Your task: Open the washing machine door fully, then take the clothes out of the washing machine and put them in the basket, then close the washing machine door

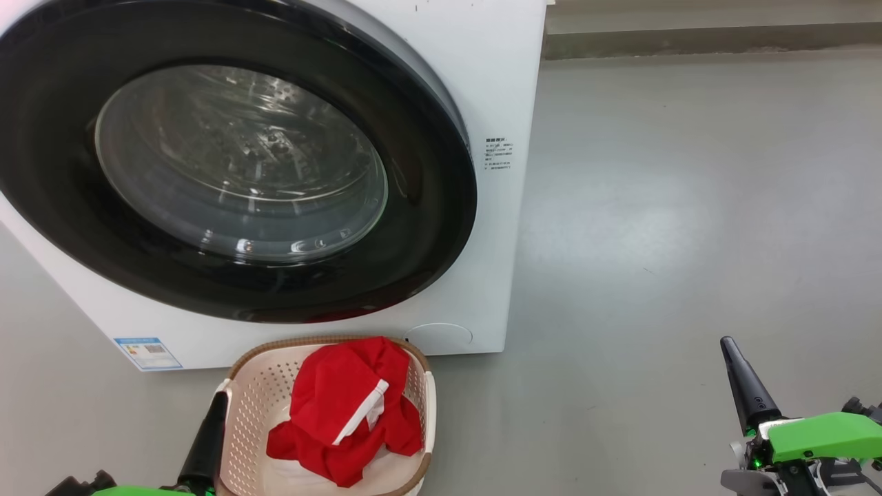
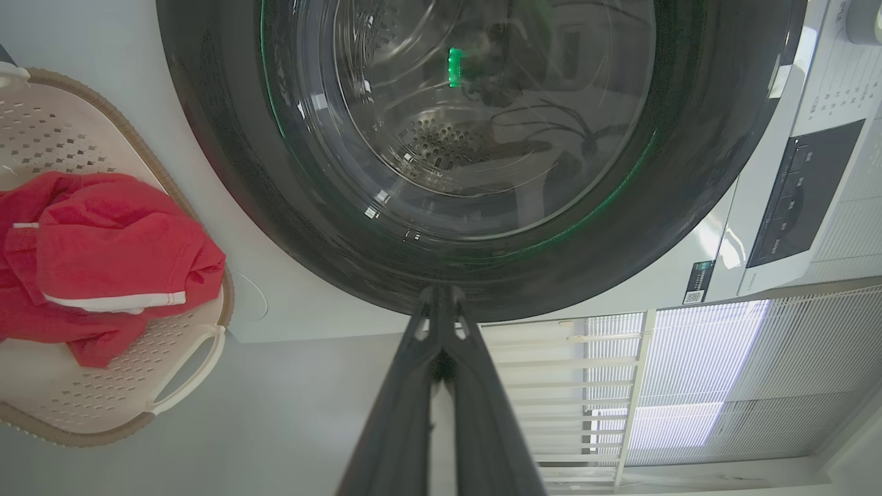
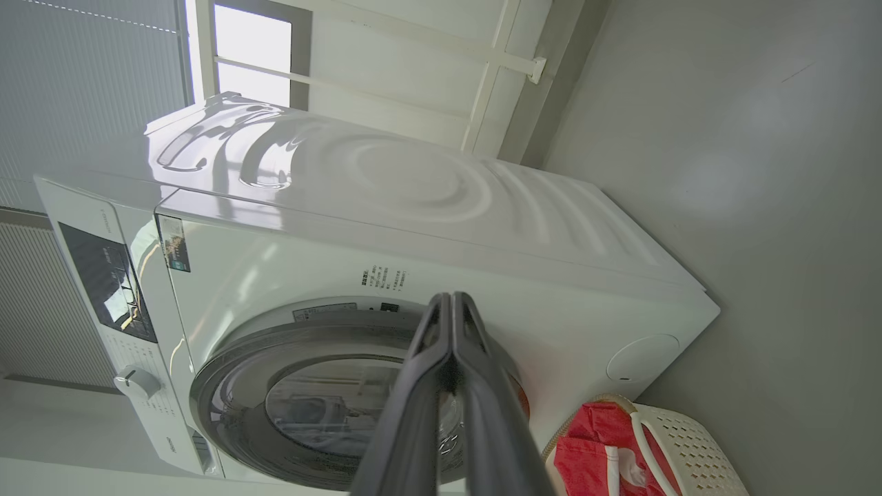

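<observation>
- Seemingly the closing stage: washing machine door apparently seated flush in the white front of the washing machine, no gap visible along the black rim.
- Heaped in the basket, on the floor just in front of the washing machine and below its door: the red clothes, white strip trim uppermost.
- Left gripper pinched tight with nothing between the fingers, low in front of the washing machine and aimed at the door's right-hand rim, short of touching it.
- Right gripper likewise clamped together and empty, well apart from the washing machine, off to the robot's right of it over bare floor.
- Next, on this reading: at most a firm push on the rim to confirm the catch, otherwise drawing both arms back. No garment to fetch, judging by the bare steel drum behind the glass.
- Hidden behind the rim: the latch, so truly locked or merely resting, impossible to say.
- Cut off in the head view: the door's upper and left arc, and the basket's end farthest from the washing machine.
- Hard to make out: the drum's depths behind reflections, the small print on the labels on the washing machine's front, and the pale layer under the clothes, fabric or basket floor.
</observation>
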Available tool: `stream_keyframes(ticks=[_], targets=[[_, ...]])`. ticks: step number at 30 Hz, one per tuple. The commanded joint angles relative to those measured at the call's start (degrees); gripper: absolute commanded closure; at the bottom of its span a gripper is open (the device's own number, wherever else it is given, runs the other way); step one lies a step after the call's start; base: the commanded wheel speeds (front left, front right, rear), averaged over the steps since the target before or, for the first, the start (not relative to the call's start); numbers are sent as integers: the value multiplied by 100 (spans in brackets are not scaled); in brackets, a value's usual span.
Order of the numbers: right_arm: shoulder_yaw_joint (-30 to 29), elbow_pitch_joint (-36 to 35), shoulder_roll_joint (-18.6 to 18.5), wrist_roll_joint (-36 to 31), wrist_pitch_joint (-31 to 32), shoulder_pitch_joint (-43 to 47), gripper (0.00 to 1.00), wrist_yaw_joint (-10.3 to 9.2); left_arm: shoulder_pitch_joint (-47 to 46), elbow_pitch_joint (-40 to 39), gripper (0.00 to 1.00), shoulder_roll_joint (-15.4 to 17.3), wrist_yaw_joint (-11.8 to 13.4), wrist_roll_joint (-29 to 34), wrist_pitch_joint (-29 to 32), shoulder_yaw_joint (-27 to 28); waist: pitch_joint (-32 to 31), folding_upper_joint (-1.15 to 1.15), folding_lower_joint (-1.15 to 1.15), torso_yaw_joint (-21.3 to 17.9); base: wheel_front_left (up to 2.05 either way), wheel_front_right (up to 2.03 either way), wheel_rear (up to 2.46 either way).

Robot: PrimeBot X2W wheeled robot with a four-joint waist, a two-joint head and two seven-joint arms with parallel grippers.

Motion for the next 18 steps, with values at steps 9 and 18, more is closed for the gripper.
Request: stream_keyframes(ticks=[9,18], targets=[[55,-167,-108,606,183,-400,100,-4,-336,-164,100,44,-38,-609,193,238,-38,0,0,-5,0,0,0],[35,-167,-103,791,248,-434,100,-4,-360,-167,100,32,-39,-795,252,262,-52,0,0,-7,0,0,0]])
